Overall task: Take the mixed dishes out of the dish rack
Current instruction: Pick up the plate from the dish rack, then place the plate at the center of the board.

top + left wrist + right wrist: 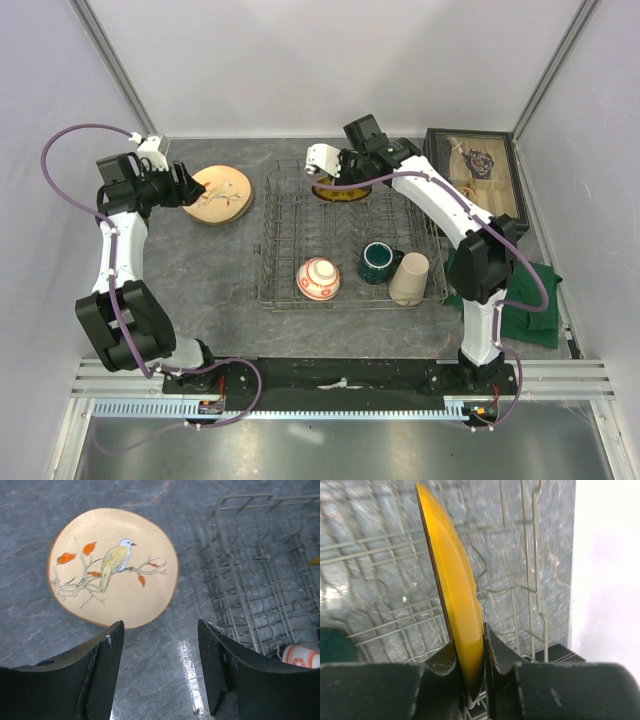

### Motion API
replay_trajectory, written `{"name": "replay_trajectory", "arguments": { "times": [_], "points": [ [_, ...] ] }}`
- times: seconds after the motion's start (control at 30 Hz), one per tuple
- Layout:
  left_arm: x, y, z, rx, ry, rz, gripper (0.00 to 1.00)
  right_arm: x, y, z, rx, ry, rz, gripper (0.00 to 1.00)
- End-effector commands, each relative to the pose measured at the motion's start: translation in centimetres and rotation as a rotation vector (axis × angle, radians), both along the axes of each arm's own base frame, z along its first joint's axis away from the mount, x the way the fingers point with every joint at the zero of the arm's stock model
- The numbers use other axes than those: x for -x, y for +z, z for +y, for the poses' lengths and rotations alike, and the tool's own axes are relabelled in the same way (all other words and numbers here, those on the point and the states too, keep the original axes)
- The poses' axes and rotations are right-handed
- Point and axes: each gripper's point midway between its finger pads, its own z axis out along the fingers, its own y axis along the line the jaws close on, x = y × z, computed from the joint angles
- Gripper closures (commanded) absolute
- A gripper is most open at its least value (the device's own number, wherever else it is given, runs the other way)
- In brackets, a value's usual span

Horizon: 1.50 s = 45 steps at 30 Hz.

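Top view: the dish rack (300, 215) at centre holds a red-and-white bowl (318, 279), a dark green mug (377, 262), a beige tumbler (409, 278) and, at its upper edge, a yellow plate (342, 193). A bird-painted plate (220, 194) lies on the tabletop (200, 270) at left.

Left wrist view: the left end effector (160, 645) is seen open and empty.

Right wrist view: only here is the yellow plate seen upright, clamped by the right end effector (470, 647).

The left arm (118, 250) and the right arm (450, 212) have white link covers and black joints. A purple cable (44, 158) loops along each. Left tool (160, 630) and right tool (470, 650) have thick black fingers (102, 670).
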Motion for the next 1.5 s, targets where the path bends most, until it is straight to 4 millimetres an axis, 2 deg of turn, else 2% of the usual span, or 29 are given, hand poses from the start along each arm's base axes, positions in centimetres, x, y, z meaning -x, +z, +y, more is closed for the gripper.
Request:
{"name": "replay_trajectory", "arguments": {
  "times": [0.0,0.13,0.3,0.33,0.4,0.43,0.5,0.53,0.63,0.77,1.0,1.2,1.47],
  "points": [
    [1.1,5.4,-3.7,0.015,-0.248,-0.181,0.33,2.1,5.6,0.8,-0.046,0.035,-0.096,0.91],
    [2.9,7.2,-6.8,0.05,-0.42,-0.262,0.33,3.4,8.0,1.0,-0.096,0.032,-0.117,0.91],
    [6.5,9.6,-11.1,0.037,-0.619,-0.375,0.34,5.5,9.9,1.3,-0.18,0.035,-0.098,0.91],
    [7.1,9.3,-12.6,0.02,-0.672,-0.391,0.34,5.8,9.9,1.4,-0.188,0.035,-0.091,0.91],
    [8.6,9.9,-14.4,-0.019,-0.728,-0.438,0.34,6.8,10.0,1.7,-0.215,0.046,-0.069,0.91],
    [9.4,9.6,-16.1,-0.038,-0.784,-0.457,0.34,7.2,10.0,1.8,-0.224,0.052,-0.059,0.91],
    [10.3,9.9,-17.6,-0.093,-0.818,-0.5,0.34,8.0,10.1,2.0,-0.251,0.06,-0.035,0.91],
    [11.0,9.8,-19.1,-0.101,-0.857,-0.506,0.34,8.3,10.2,2.2,-0.262,0.066,-0.028,0.91],
    [12.4,10.1,-21.3,-0.106,-0.929,-0.535,0.34,9.5,10.0,2.7,-0.296,0.089,0.012,0.91],
    [13.2,10.4,-22.7,-0.109,-0.985,-0.561,0.34,10.9,10.3,3.3,-0.327,0.125,0.045,0.91],
    [13.6,8.9,-24.6,-0.158,-1.05,-0.572,0.34,13.3,11.0,4.4,-0.383,0.194,0.099,0.91],
    [12.5,7.5,-25.5,-0.21,-1.043,-0.542,0.35,15.0,11.6,5.3,-0.412,0.242,0.125,0.91],
    [11.5,8.0,-25.8,-0.218,-1.008,-0.555,0.36,16.3,11.7,5.6,-0.418,0.272,0.138,0.91]
  ]
}}
